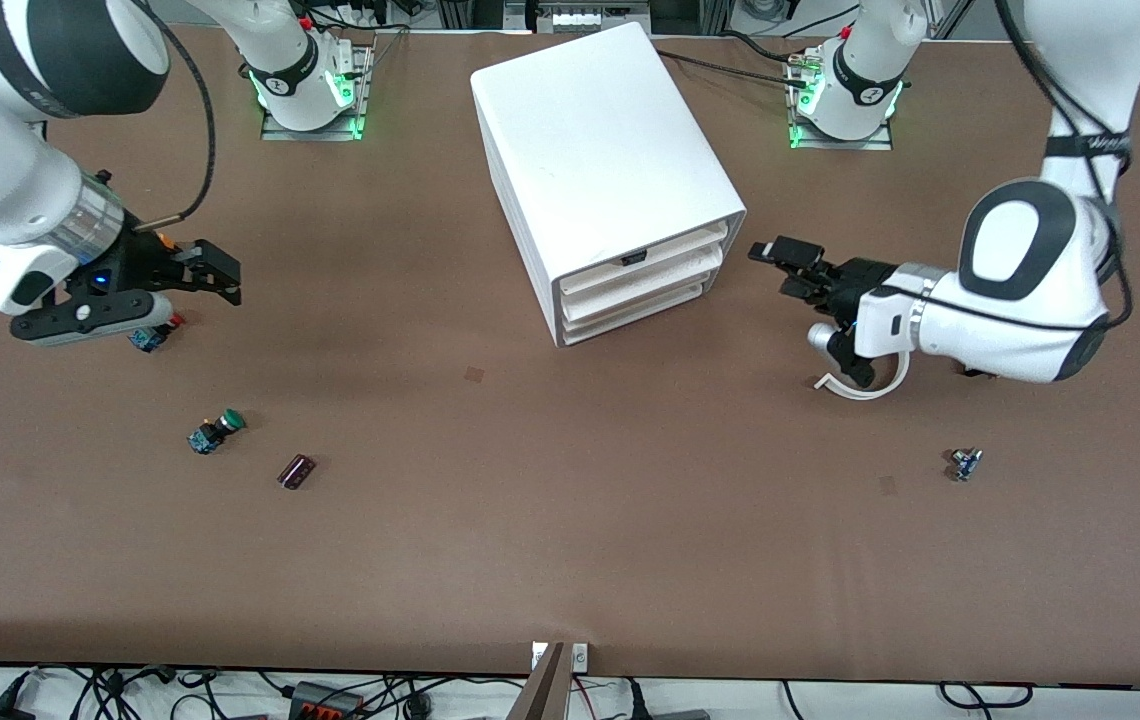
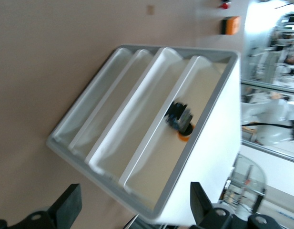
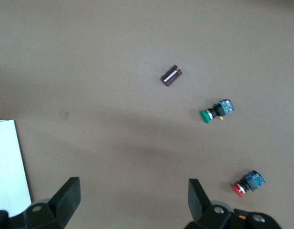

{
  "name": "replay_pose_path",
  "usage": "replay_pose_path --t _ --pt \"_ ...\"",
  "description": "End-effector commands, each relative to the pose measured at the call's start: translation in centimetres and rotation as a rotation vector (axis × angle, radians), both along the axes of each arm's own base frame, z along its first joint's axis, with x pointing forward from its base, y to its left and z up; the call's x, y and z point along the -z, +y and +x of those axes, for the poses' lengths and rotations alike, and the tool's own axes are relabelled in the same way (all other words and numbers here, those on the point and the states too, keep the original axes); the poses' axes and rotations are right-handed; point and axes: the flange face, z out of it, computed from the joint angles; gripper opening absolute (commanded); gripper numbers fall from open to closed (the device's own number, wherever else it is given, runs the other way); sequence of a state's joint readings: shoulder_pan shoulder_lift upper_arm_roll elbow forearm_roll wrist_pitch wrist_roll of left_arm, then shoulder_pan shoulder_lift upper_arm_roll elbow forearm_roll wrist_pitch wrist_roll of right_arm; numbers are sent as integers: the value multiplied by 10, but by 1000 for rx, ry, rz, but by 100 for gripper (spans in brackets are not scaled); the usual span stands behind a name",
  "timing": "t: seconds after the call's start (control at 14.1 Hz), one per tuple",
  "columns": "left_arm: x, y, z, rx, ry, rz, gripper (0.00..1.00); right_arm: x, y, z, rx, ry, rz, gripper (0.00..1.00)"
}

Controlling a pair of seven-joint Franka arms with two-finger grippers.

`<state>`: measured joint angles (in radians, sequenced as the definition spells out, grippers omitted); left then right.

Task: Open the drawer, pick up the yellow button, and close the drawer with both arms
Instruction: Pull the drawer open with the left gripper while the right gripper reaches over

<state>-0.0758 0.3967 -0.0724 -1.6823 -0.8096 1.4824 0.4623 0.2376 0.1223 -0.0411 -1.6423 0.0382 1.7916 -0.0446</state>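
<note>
At the middle of the brown table [image 1: 570, 520], toward the arms' bases, a big white cabinet [image 1: 590, 150] is seen, its three stacked drawers facing about five o'clock in the front view. The top drawer [image 1: 642, 262] is shown pushed in with the others, and through its front the button [image 2: 181, 120] with the orange-yellow cap is seen lying inside, in the compartment just under the cabinet's top panel, as the left wrist view shows. The left gripper [image 1: 798, 268] is held in the air just in front of the drawers, at about three o'clock from them, its fingers spread apart with nothing between them. The right gripper [image 1: 215, 275] is held over the table toward the right arm's end, at about nine o'clock from the cabinet, its fingers likewise spread wide and nothing gripped. A red-capped button [image 3: 248, 183] is seen on the table under that gripper. A green-capped button [image 1: 216, 430] lies nearer to the front camera, and a small dark brown cylinder [image 1: 296, 471] is placed just beside it, at about four o'clock from it. Toward the left arm's end of the table, a small blue and black part [image 1: 965, 464] is seen well apart from everything else, at about six o'clock from the left arm's wrist.
</note>
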Motion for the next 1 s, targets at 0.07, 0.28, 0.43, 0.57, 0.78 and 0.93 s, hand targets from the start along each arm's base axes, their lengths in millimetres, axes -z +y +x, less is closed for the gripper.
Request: replay_pose_path --t 0.07,0.28,0.43,0.57,0.78,0.93 --pt "52 -8 -12 -25 -23 -244 100 -3 66 10 -80 -17 34 100" --pt "78 -10 -24 -33 -42 -335 96 -6 113 11 -86 -65 69 100" --pt "94 -13 -36 -64 -44 -406 80 5 152 6 -82 -91 82 100" --pt "108 -18 -46 -62 -51 -435 70 10 182 8 -78 -141 110 100" --pt "119 -21 -55 -55 -29 -437 61 9 239 0 -69 -172 149 100" --pt "126 -32 -62 -38 -13 -443 57 14 279 -5 -51 -180 170 100"
